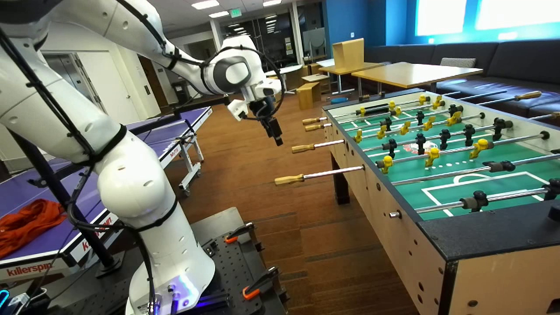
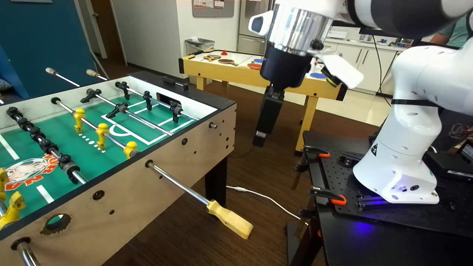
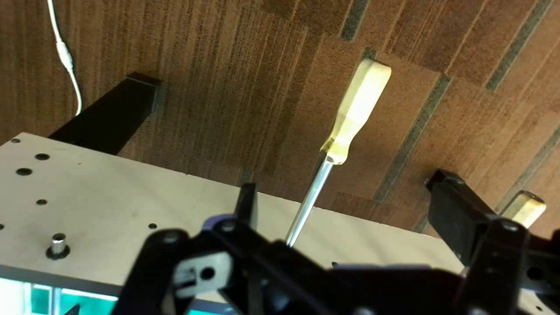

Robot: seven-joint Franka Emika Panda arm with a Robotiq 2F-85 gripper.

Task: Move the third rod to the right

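The rod with three yellow players has a pale wooden handle; this handle sticks out from the foosball table's side in both exterior views (image 1: 288, 179) (image 2: 230, 218). In the wrist view the wooden handle (image 3: 358, 107) and its metal shaft (image 3: 309, 201) show between my two fingers, with the shaft's lower part hidden behind the gripper. My gripper (image 3: 343, 187) is open, its fingers wide apart with nothing held. In both exterior views the gripper (image 1: 275, 135) (image 2: 259, 139) hangs above the handle's level and apart from it, fingers pointing down.
The foosball table (image 1: 393, 197) stands beside the robot's base bench (image 2: 369, 221). Another wooden handle (image 3: 523, 209) shows near my right finger in the wrist view. More handles (image 1: 303, 148) stick out farther along. A metal rod stub (image 3: 58, 245) and a black table leg (image 3: 109, 113) are at left.
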